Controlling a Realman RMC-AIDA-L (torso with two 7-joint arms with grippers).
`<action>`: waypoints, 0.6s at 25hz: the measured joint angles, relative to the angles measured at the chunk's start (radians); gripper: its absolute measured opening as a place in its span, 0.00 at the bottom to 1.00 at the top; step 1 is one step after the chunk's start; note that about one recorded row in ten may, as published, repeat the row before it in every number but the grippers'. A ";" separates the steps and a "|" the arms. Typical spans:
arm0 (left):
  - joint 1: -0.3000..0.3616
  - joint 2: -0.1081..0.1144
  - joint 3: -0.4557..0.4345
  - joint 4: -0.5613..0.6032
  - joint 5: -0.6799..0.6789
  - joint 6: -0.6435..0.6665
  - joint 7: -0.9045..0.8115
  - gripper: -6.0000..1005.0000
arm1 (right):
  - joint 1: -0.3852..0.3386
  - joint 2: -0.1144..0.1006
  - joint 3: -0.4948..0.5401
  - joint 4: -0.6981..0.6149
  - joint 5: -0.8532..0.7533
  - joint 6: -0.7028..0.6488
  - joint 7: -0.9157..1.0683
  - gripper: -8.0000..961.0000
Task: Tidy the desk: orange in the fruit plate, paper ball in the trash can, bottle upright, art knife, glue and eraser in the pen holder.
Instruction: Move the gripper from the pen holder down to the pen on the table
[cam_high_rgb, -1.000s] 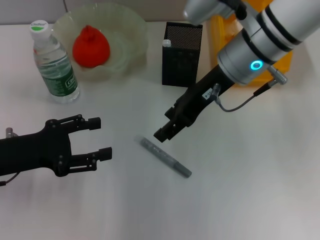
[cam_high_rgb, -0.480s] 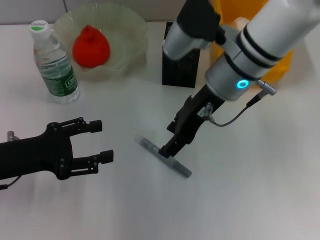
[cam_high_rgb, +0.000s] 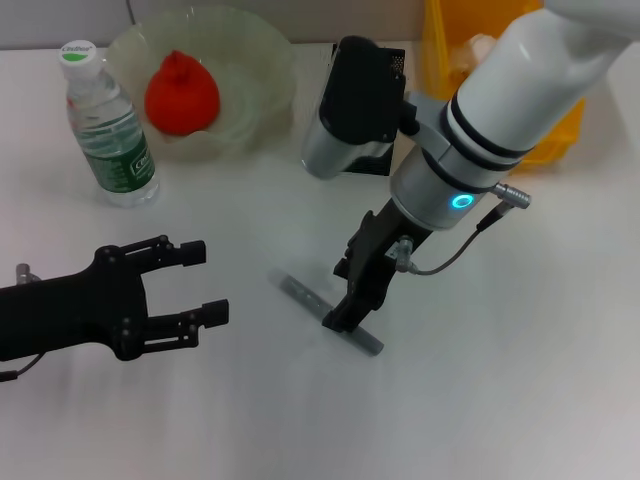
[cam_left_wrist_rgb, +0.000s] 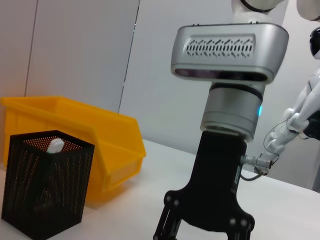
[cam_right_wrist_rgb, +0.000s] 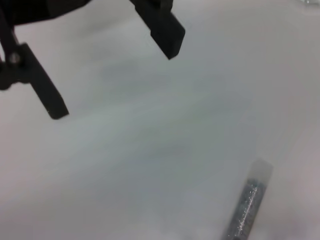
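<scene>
Black mesh pen holder (cam_left_wrist_rgb: 45, 187) on white bench (cam_left_wrist_rgb: 125, 210), w/ a white tip showing inside; yellow trash can (cam_left_wrist_rgb: 95, 145) just behind it; right gripper (cam_left_wrist_rgb: 202, 227) nearby, pointing down.

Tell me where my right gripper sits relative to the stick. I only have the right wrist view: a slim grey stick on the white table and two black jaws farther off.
Observer: In the head view, the right gripper is down over the middle of the slim grey stick, which lies flat on the white table.
Operator: Whose jaws are those?
Observer: They belong to the left gripper. It hovers on the robot's left, apart from the stick, with its jaws open.
Operator: Where is the pen holder?
Observer: The left wrist view shows the tall black mesh pen holder standing in front of the yellow plastic trash can, with a white-tipped item inside it.
</scene>
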 joint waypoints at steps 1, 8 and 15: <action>0.000 -0.002 0.000 0.000 0.000 0.000 0.000 0.80 | 0.002 0.000 -0.017 0.000 0.002 0.009 0.001 0.69; 0.000 -0.005 0.000 0.000 -0.001 0.000 0.000 0.80 | 0.010 0.000 -0.059 0.021 0.011 0.039 0.002 0.65; -0.003 -0.006 -0.002 0.000 -0.002 -0.004 0.000 0.80 | 0.010 0.000 -0.101 0.024 0.040 0.071 -0.002 0.53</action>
